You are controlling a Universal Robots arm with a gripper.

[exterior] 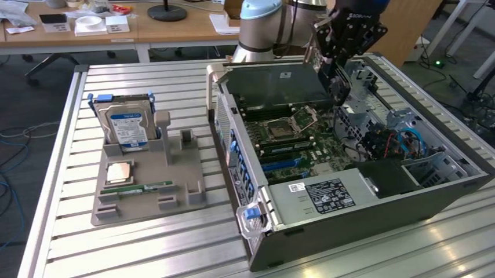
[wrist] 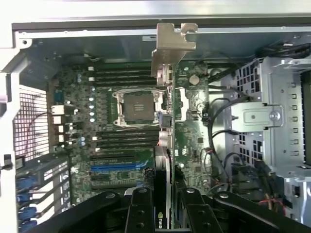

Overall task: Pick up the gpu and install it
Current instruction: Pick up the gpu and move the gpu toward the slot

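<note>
The gpu (exterior: 279,84), a flat dark card with a silver bracket (exterior: 217,70) at one end, hangs above the open computer case (exterior: 371,220). My gripper (exterior: 338,55) is shut on the card's end away from the bracket. In the wrist view the gpu (wrist: 165,145) appears edge-on between my black fingers (wrist: 141,213), its bracket (wrist: 172,48) toward the top of the picture. Below it lies the green motherboard (wrist: 121,141) with its blue and black slots (wrist: 116,167). The card is above the board and not seated in a slot.
A grey holder (exterior: 147,202) at the exterior view's left carries a hard drive (exterior: 127,124), a processor (exterior: 117,172) and a memory stick (exterior: 138,188). Drive cages (wrist: 272,121), cables (exterior: 395,142) and the power supply (exterior: 325,194) crowd the case. Desks stand behind the slatted table.
</note>
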